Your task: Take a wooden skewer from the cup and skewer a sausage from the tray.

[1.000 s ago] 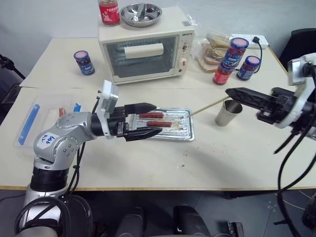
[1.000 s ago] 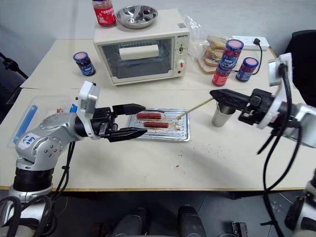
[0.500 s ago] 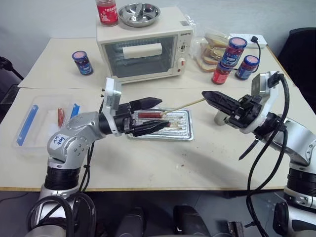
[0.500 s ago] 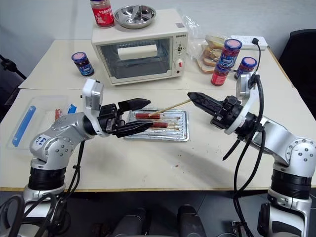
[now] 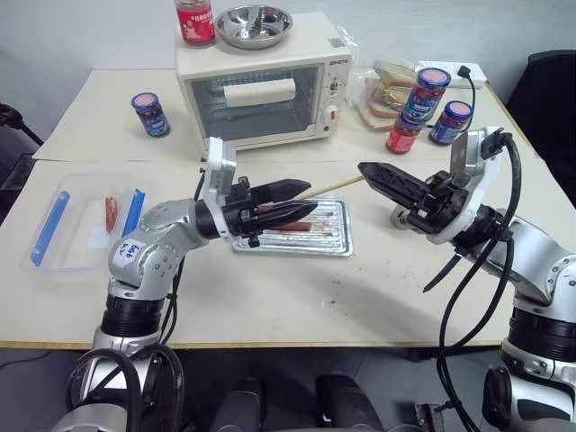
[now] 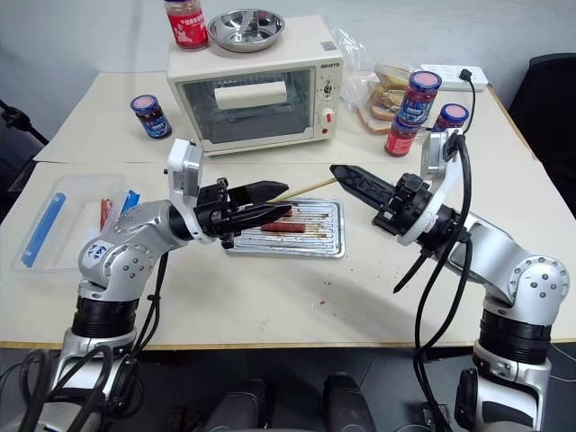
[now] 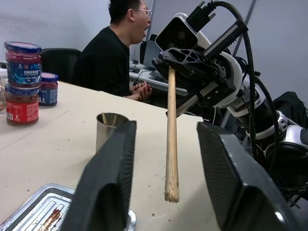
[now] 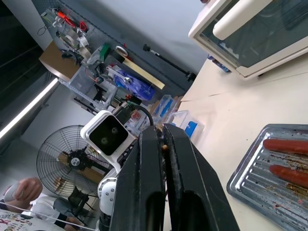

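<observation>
My right gripper [image 5: 364,169] is shut on one end of a wooden skewer [image 5: 333,186], which it holds out level above the table towards my left gripper [image 5: 306,198]. The skewer's free end [image 7: 171,144] lies between the left gripper's two fingers with a gap on each side, so that gripper is open and holds nothing. Both hang above the metal tray [image 6: 328,243], where two reddish-brown sausages [image 8: 286,144] lie side by side. The grey cup [image 7: 108,126] stands right of the tray with another stick in it, partly hidden behind my right gripper in the eye views.
A toaster oven [image 5: 256,90] with a steel bowl [image 5: 256,24] and a red jar on top stands behind the tray. Jars [image 5: 430,90] and bagged bread sit at the back right. A clear box with blue sides [image 5: 72,225] lies at the left. A person [image 7: 115,53] sits beyond the table.
My right gripper has carried the skewer to the left until its free end is between the left fingers. The left fingers have drawn closer together around it.
</observation>
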You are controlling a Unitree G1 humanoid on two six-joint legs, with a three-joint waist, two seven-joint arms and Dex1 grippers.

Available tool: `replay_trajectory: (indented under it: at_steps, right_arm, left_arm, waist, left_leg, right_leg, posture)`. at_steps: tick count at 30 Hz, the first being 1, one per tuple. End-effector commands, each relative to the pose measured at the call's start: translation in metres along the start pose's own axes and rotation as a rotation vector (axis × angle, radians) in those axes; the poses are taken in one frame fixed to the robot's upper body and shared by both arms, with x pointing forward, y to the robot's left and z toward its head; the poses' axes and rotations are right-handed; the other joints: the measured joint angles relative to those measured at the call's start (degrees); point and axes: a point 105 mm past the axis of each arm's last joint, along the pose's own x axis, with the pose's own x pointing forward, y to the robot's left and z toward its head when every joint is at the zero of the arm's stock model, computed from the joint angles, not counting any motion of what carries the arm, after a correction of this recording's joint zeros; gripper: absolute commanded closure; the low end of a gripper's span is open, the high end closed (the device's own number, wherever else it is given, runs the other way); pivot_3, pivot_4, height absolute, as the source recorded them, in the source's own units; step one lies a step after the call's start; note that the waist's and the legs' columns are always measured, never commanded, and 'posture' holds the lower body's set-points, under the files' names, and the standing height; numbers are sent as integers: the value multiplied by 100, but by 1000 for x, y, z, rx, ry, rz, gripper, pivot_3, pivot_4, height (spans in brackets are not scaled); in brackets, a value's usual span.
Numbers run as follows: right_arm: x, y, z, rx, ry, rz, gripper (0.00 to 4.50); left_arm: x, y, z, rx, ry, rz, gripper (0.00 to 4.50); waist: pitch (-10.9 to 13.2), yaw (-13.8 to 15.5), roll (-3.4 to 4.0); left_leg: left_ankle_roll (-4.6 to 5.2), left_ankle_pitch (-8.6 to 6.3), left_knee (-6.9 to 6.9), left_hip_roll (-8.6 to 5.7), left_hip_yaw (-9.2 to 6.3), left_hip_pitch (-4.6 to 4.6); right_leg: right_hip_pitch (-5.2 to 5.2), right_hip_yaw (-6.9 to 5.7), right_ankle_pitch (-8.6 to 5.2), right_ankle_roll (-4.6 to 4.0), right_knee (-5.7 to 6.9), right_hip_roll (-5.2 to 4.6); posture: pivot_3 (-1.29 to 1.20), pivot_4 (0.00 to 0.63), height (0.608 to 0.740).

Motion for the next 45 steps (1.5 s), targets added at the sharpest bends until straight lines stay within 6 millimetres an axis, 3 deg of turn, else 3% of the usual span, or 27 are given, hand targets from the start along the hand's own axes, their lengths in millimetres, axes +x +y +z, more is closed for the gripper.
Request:
replay_trajectory:
  at_steps: [1, 15, 20, 24, 26, 33, 36, 40, 45]
  right_arm:
    - [2, 10, 1, -10, -13, 45, 4500]
    - [3, 10, 2, -11, -10, 41, 4500]
    - [2, 9, 3, -9, -16, 35, 4500]
    - [3, 9, 3, -7, -21, 36, 4500]
    - [3, 10, 3, -7, -22, 36, 4500]
    - [2, 9, 1, -7, -19, 28, 4500]
    - [1, 7, -1, -16, 1, 10, 3795]
    - [1, 4, 0, -90, 72, -82, 2794]
    - [11, -12, -2, -337, 212, -225, 2794]
  left_arm:
    - [5, -5, 7, 42, -11, -30, 3187]
    - [12, -3, 10, 47, -43, -8, 3187]
    - [13, -3, 11, 41, -54, -6, 4142]
    - [14, -4, 10, 39, -52, -8, 4142]
    - [13, -4, 11, 32, -66, -6, 4490]
    - [10, 0, 16, 32, -82, 23, 4495]
    - [5, 3, 17, 41, -64, 44, 4500]
    - [-26, 6, 24, 78, 5, 130, 4500]
    - [-72, 1, 28, 87, 110, 221, 4500]
  waist:
    - [0, -2, 0]
    - [0, 1, 0]
    - [0, -1, 0]
    - [0, 0, 0]
    - [0, 2, 0]
    - [0, -1, 0]
    - [0, -7, 0]
    - [0, -20, 0]
    - [0, -87, 0]
  left_leg:
    - [0, 0, 0, 0, 0, 0]
    - [0, 0, 0, 0, 0, 0]
    - [0, 0, 0, 0, 0, 0]
    - [0, 0, 0, 0, 0, 0]
    - [0, 0, 0, 0, 0, 0]
    - [0, 0, 0, 0, 0, 0]
    - [0, 0, -1, 0, 0, 0]
    - [0, 0, -3, 0, 0, -2]
    - [0, 0, -8, 4, 0, -1]
  right_leg:
    - [0, 0, 0, 0, 0, 0]
    - [0, 0, 0, 0, 0, 0]
    - [0, 1, 0, 0, 0, 0]
    - [0, 0, 0, 0, 0, 0]
    - [0, 0, 0, 0, -1, 0]
    - [0, 1, 0, 0, -1, 0]
    - [0, 1, 0, 0, -1, 0]
    - [-5, 2, 0, 0, 0, 1]
    - [-6, 3, 0, 0, -4, 1]
  posture:
    - [0, 150, 740]
    - [0, 150, 740]
    - [0, 150, 740]
    - [0, 150, 740]
    - [0, 150, 740]
    - [0, 150, 740]
    - [0, 150, 740]
    - [0, 150, 740]
    - [0, 150, 740]
